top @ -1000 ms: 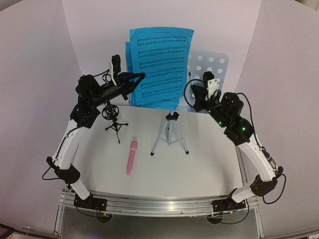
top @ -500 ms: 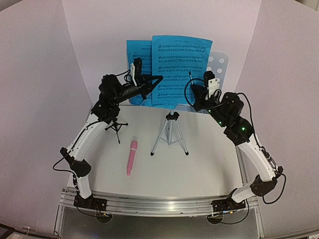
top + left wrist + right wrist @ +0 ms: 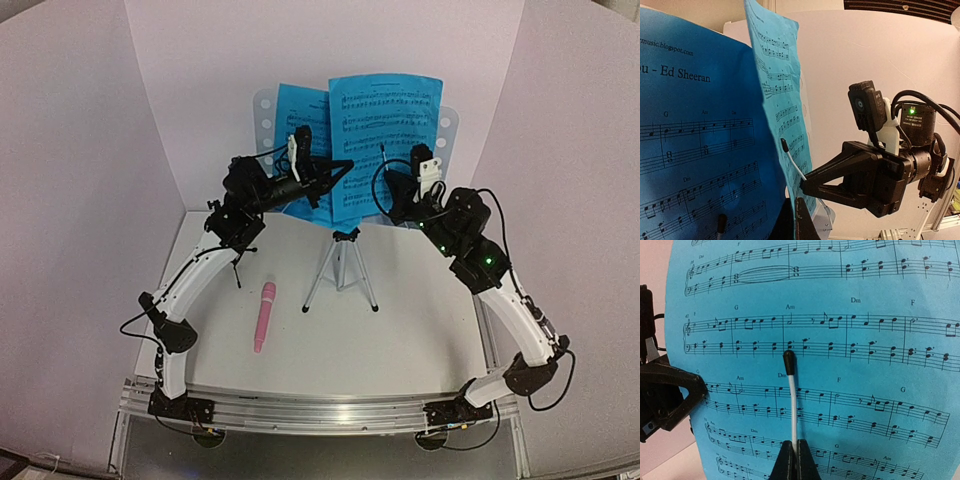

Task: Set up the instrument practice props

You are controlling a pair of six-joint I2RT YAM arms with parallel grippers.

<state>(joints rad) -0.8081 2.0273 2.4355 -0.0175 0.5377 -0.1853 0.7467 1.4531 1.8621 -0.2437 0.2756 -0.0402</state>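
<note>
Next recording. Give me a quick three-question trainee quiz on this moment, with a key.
1. True or false: the left hand holds the pink microphone.
2. How many blue music sheets are on the stand?
3. The right hand pinches: A a thin white rod; B a tripod leg; C the microphone.
Key: 1 false, it lies on the table; 2 two; 3 A.

two blue sheets (image 3: 385, 125), one stand (image 3: 343, 262), one pink microphone (image 3: 265, 315), one mic holder (image 3: 238, 268)
</note>
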